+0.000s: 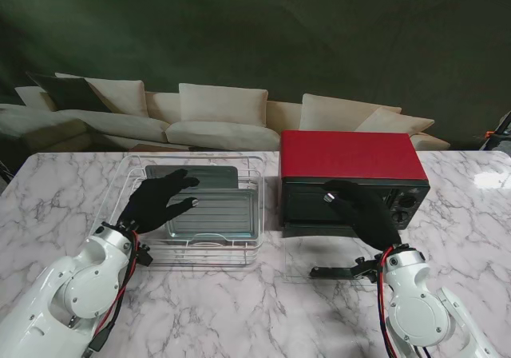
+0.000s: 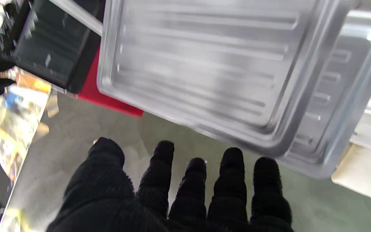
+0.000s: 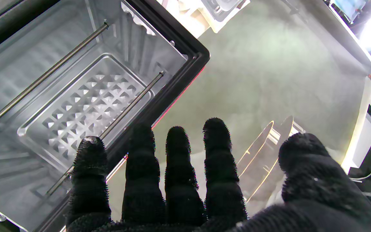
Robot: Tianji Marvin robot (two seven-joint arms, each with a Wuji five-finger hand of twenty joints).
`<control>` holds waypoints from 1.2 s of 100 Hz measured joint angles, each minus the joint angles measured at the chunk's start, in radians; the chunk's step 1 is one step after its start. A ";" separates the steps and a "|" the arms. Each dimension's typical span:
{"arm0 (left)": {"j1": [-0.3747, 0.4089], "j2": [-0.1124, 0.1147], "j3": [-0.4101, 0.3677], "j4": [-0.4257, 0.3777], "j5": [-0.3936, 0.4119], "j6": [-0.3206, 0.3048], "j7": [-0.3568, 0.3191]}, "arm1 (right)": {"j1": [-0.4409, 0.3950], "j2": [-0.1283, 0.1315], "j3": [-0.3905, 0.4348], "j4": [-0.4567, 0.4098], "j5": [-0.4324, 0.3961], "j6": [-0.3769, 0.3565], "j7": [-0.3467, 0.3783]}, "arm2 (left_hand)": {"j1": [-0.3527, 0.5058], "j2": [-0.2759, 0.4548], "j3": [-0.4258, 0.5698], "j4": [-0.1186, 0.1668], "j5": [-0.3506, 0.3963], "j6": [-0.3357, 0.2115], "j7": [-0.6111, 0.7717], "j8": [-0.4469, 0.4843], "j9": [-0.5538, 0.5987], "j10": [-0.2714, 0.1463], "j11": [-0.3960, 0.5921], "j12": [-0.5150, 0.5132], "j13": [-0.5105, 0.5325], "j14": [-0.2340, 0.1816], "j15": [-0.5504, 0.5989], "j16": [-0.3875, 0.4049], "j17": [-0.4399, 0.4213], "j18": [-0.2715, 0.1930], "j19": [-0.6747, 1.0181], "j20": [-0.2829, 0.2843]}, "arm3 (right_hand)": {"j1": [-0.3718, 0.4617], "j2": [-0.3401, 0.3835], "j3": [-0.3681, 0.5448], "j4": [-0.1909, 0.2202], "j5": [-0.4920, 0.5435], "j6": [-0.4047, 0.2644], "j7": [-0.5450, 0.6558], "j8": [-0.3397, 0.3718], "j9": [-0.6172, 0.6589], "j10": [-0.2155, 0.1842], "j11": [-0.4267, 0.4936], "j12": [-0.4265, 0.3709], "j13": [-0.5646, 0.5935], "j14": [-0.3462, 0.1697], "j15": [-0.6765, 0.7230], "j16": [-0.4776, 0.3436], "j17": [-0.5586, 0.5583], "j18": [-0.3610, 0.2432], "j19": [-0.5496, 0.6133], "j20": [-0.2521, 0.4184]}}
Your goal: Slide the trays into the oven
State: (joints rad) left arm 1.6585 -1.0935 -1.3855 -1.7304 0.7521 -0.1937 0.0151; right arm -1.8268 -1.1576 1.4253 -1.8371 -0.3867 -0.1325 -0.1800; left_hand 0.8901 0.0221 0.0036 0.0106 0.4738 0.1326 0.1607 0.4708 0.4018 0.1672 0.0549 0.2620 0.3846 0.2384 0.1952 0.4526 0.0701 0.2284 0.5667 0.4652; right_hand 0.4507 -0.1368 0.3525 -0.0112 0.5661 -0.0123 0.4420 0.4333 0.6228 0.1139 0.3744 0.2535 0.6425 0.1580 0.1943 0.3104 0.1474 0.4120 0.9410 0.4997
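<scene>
Trays [image 1: 214, 211], metal, two, in clear rack [image 1: 251, 184] left of red oven [image 1: 351, 157] on marble counter [image 1: 239, 310]; left hand [image 1: 156, 200] spread empty over them, right hand [image 1: 363, 212] spread empty at oven's open front.

Your oven [image 1: 351, 157] is bright red on top, with a black front and a dark glass door; inside, you see pale grey metal and a floor plate [image 3: 89, 106] stamped with a lattice of small triangles. The trays [image 1: 214, 212] are silvery grey with ribbed stripes along the bottom. Both of your hands wear black knit: left hand [image 1: 156, 199], right hand [image 1: 363, 212]. The counter [image 1: 239, 302] is white marble veined in grey. The sofa [image 1: 215, 114] behind is cream.
</scene>
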 measured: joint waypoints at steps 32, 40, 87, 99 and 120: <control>-0.073 0.031 -0.024 -0.007 0.049 -0.078 -0.136 | -0.003 -0.004 0.007 -0.002 -0.004 0.022 -0.013 | -0.003 -0.065 -0.012 0.000 -0.095 0.003 -0.050 -0.032 -0.053 0.001 -0.016 -0.025 -0.037 -0.004 -0.009 -0.023 -0.004 -0.048 -0.036 -0.031 | 0.000 0.000 0.000 0.000 0.000 0.000 0.001 -0.008 0.000 0.000 0.003 0.000 0.000 0.000 0.000 0.000 0.000 0.000 -0.001 0.000; -0.108 0.036 -0.025 -0.003 0.036 -0.077 -0.205 | -0.004 -0.004 0.008 -0.002 -0.004 0.024 -0.013 | -0.003 -0.088 -0.014 0.000 -0.094 0.003 -0.050 -0.035 -0.024 0.000 0.010 -0.021 -0.033 -0.004 -0.009 -0.023 0.002 -0.048 -0.036 -0.031 | 0.000 0.000 0.000 0.000 0.000 0.000 0.001 -0.009 0.000 0.001 0.003 0.000 0.000 0.000 0.000 0.000 0.000 0.000 -0.001 0.000; -0.237 0.069 0.023 0.044 0.020 -0.039 -0.349 | -0.012 -0.004 0.015 -0.012 -0.007 0.033 -0.016 | -0.003 -0.141 -0.014 0.000 -0.041 0.045 0.001 -0.017 0.098 -0.001 0.135 0.143 0.056 -0.009 0.071 0.091 0.066 -0.048 0.093 0.043 | 0.000 0.000 0.010 0.000 0.000 0.000 0.001 -0.019 0.000 0.001 0.004 0.000 0.000 0.000 0.000 0.000 0.000 0.000 -0.002 0.000; -0.247 0.070 0.035 0.055 0.013 -0.030 -0.357 | -0.014 -0.005 0.016 -0.014 -0.007 0.033 -0.017 | -0.003 -0.141 -0.014 0.000 -0.041 0.046 0.002 -0.017 0.121 -0.001 0.146 0.154 0.067 -0.009 0.082 0.104 0.070 -0.048 0.105 0.045 | 0.000 0.000 0.011 0.000 0.000 0.000 0.001 -0.019 0.000 0.001 0.004 0.000 0.000 0.000 0.000 0.000 0.000 0.000 -0.002 0.000; -0.262 0.073 0.058 0.078 0.000 -0.018 -0.378 | -0.016 -0.005 0.018 -0.018 -0.005 0.036 -0.020 | -0.003 -0.141 -0.014 0.000 -0.041 0.046 -0.013 -0.019 0.123 -0.001 0.146 0.154 0.106 -0.009 0.094 0.123 0.085 -0.048 0.130 0.056 | 0.000 0.000 0.026 0.000 0.000 0.000 0.001 -0.019 0.000 0.002 0.006 0.000 0.000 0.000 0.000 0.000 0.000 0.000 -0.002 0.001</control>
State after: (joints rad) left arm 1.3961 -1.0209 -1.3271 -1.6529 0.7526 -0.2118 -0.3631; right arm -1.8429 -1.1628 1.4434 -1.8548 -0.3914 -0.0969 -0.1995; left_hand 0.8869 -0.1186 -0.0100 0.0106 0.4326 0.1784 0.1479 0.4513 0.5244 0.1664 0.2010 0.4164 0.4909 0.2292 0.2888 0.5759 0.1552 0.1799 0.6968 0.5210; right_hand 0.4507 -0.1368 0.3780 -0.0112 0.5665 -0.0123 0.4428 0.4141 0.6228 0.1159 0.3800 0.2536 0.6426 0.1580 0.1943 0.3103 0.1473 0.4120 0.9393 0.5006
